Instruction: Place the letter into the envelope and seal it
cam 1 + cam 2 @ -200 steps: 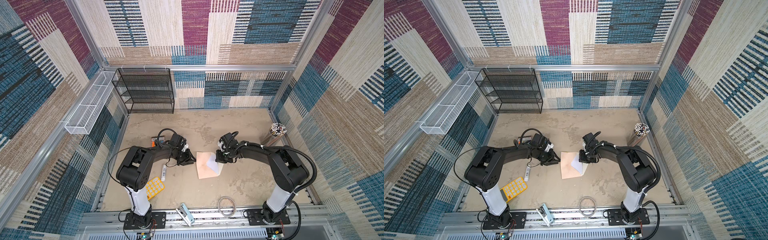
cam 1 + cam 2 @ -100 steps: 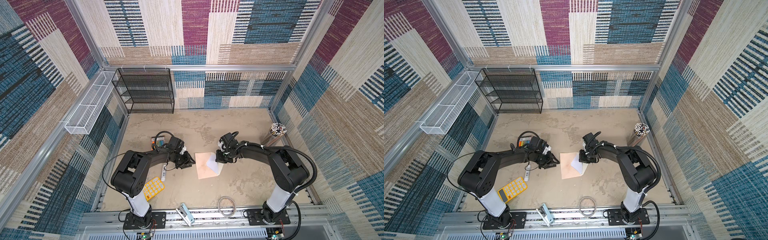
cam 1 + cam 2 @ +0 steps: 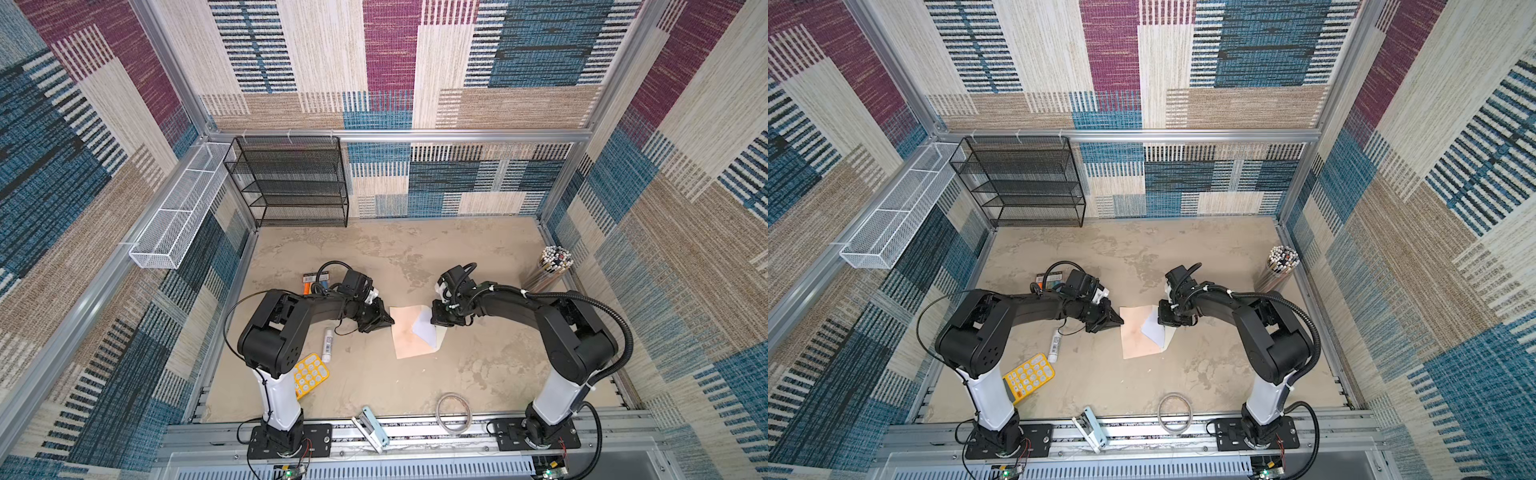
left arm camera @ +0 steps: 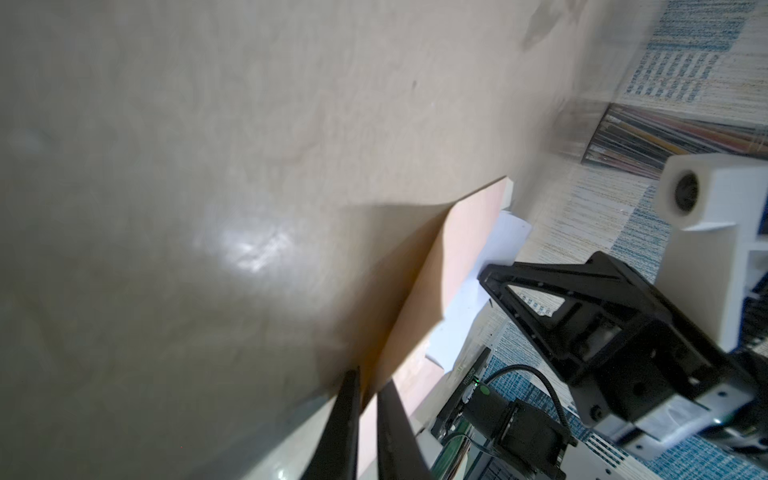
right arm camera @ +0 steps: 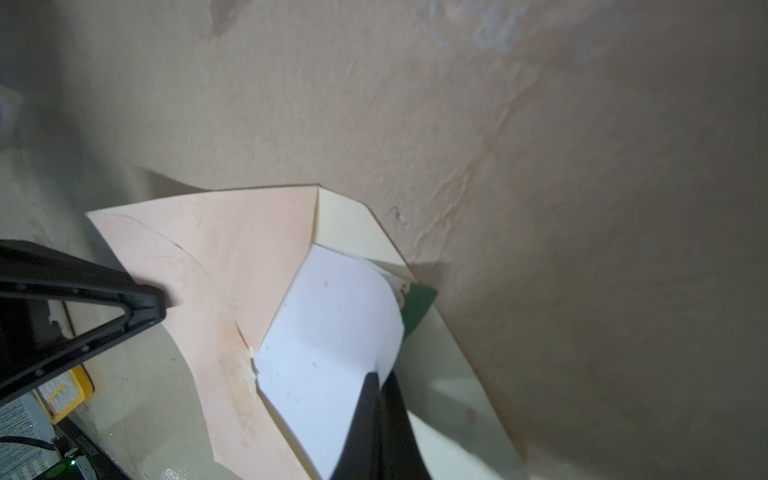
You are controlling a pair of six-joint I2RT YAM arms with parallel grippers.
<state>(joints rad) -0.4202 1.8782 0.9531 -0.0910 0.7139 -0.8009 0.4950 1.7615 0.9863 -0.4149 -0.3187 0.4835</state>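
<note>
The pale peach envelope (image 3: pixel 409 338) (image 3: pixel 1138 338) lies mid-table with its cream flap (image 5: pixel 349 224) open toward the right. The white letter (image 3: pixel 426 330) (image 5: pixel 332 332) sits partly in the envelope's mouth, with a green border corner (image 5: pixel 419 307) showing. My right gripper (image 3: pixel 434 320) (image 5: pixel 380 376) is shut on the letter's outer edge. At the envelope's left edge, my left gripper (image 3: pixel 388 322) (image 4: pixel 368 380) has its jaws closed down, and the envelope's (image 4: pixel 457 257) edge runs between them, slightly lifted. One left finger (image 5: pixel 141 307) touches the peach paper.
A yellow calculator (image 3: pixel 309 372) and a white tube (image 3: pixel 327 343) lie left of the envelope. A pencil cup (image 3: pixel 548 270) stands at the right wall. A black mesh rack (image 3: pixel 291 183) is at the back left. A wire ring (image 3: pixel 454 413) lies at the front edge.
My left gripper stayed at the envelope's left edge and its jaws closed onto that edge. The right gripper kept hold of the letter without moving.
</note>
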